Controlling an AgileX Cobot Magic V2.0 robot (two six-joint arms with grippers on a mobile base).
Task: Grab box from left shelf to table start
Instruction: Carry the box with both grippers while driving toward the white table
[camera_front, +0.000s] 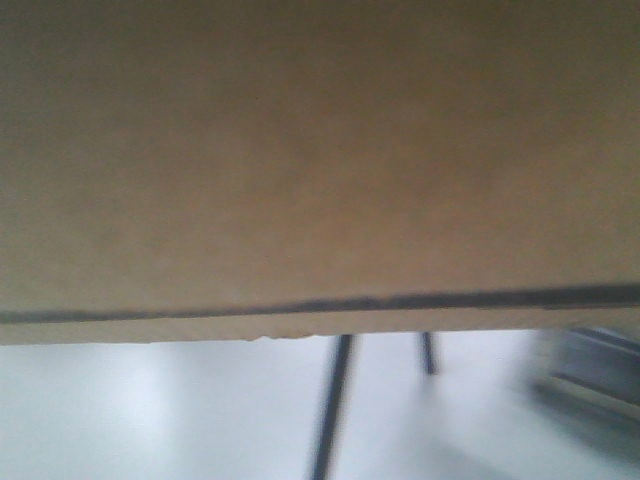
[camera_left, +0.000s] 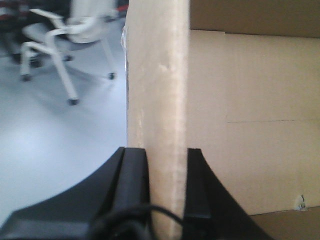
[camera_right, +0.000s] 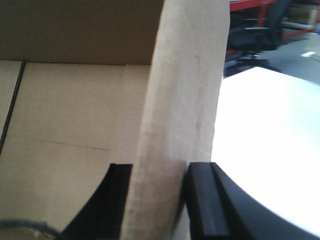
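Fingers (camera_left: 132, 190) astride box (camera_left: 250, 125) walls.

We count one cardboard box (camera_front: 320, 160). We count two grippers, the left gripper (camera_left: 166, 155) and the right gripper (camera_right: 160, 167), each with two black fingers (camera_left: 132, 180), which makes four fingers in all. There are two chairs: one white chair (camera_left: 75, 30) and one dark chair (camera_right: 255, 35), though the dark one is blurred enough that we may be misreading it. We see one white table (camera_right: 270, 130). Two thin dark legs (camera_front: 335, 400) show below the box.
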